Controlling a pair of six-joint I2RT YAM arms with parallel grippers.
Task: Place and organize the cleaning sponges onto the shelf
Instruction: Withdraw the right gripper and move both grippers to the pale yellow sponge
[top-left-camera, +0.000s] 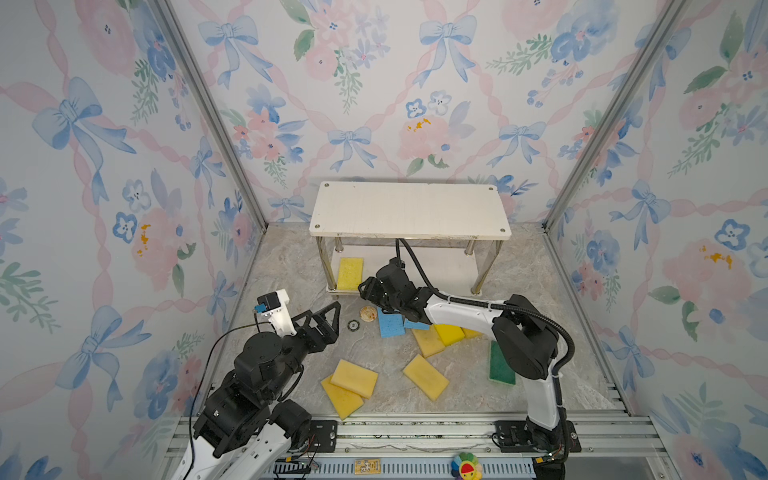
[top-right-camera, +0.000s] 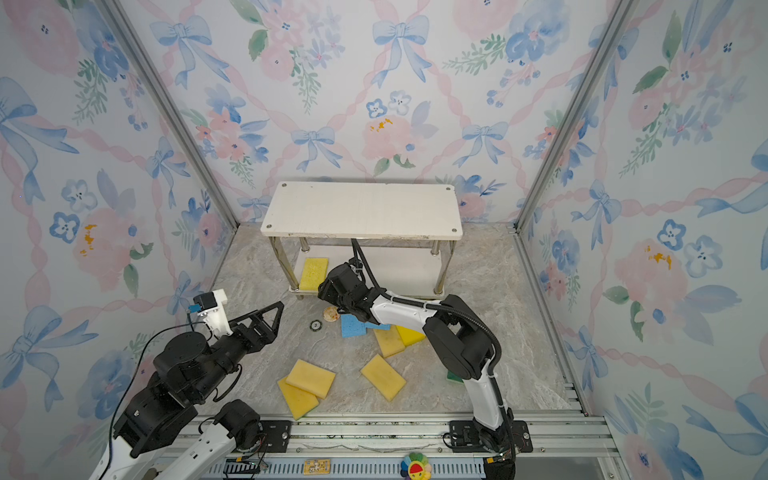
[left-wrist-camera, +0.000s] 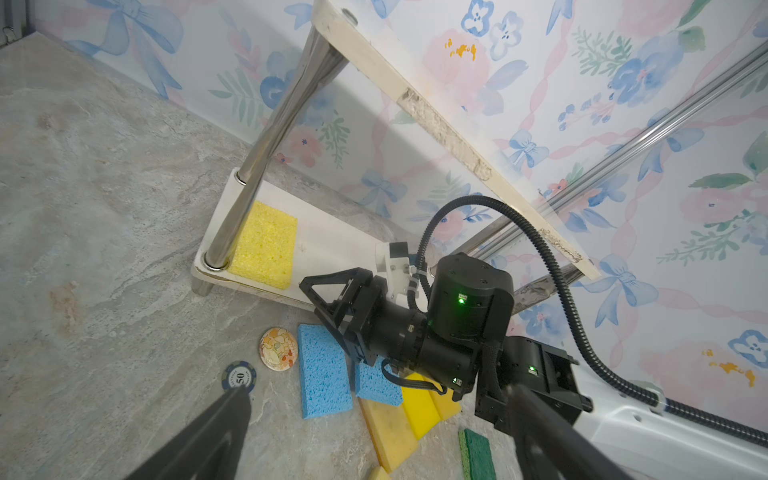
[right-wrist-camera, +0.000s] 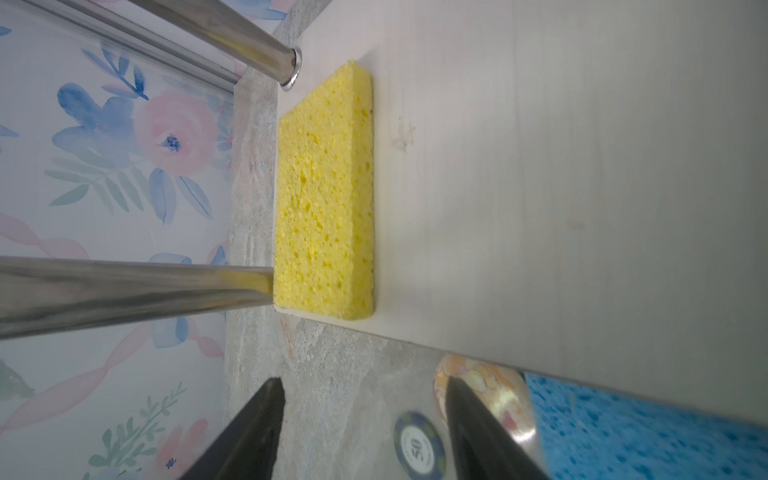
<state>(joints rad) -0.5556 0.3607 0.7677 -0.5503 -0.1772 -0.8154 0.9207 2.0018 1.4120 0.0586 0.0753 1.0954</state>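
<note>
The shelf (top-left-camera: 409, 210) stands at the back, its lower board (right-wrist-camera: 540, 166) holding one yellow sponge (top-left-camera: 350, 273) (right-wrist-camera: 326, 195) flat at its left end beside a metal post. My right gripper (top-left-camera: 365, 291) (right-wrist-camera: 362, 382) hovers just in front of that board's edge, open and empty. Further left, my left gripper (top-left-camera: 332, 316) (left-wrist-camera: 378, 395) hangs above the floor, open wide and empty. On the floor lie two blue sponges (top-left-camera: 390, 323) (left-wrist-camera: 324, 370), several yellow ones (top-left-camera: 425, 376) (top-left-camera: 354, 377) and a green one (top-left-camera: 500, 365), partly hidden by the right arm.
A round picture badge (top-left-camera: 368, 313) and a poker chip (top-left-camera: 353, 325) lie on the floor between the grippers. Wallpapered walls close three sides. An aluminium rail (top-left-camera: 415, 432) runs along the front, with a small toy flower (top-left-camera: 466, 467) below it.
</note>
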